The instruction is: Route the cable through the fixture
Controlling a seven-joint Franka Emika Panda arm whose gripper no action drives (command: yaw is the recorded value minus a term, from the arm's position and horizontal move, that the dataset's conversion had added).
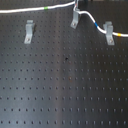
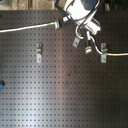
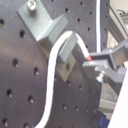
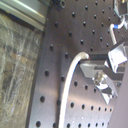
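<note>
Desk: a black perforated board fills both exterior views, with rows of small holes.

Clips: three grey metal brackets stand on the board. In the first exterior view one is toward the first exterior view's left, one in the middle near the top, one toward the first exterior view's right. In the second exterior view they show at and.

Cable: the white cord runs along the top of the board from the first exterior view's left edge, with a green band. It rises to the tool above the middle clip, then drops past a blue band to the right clip and goes on past a yellow-orange band to the first exterior view's right edge. In the first wrist view the cord arches over a clip and bends into the tool.

Tool: the tool hangs just above the middle clip. Its grey fingers are clamped on the cable where a red-orange mark shows. In the second exterior view the tool sits under the white arm body.

Other: a small blue object lies at the second exterior view's left edge.
</note>
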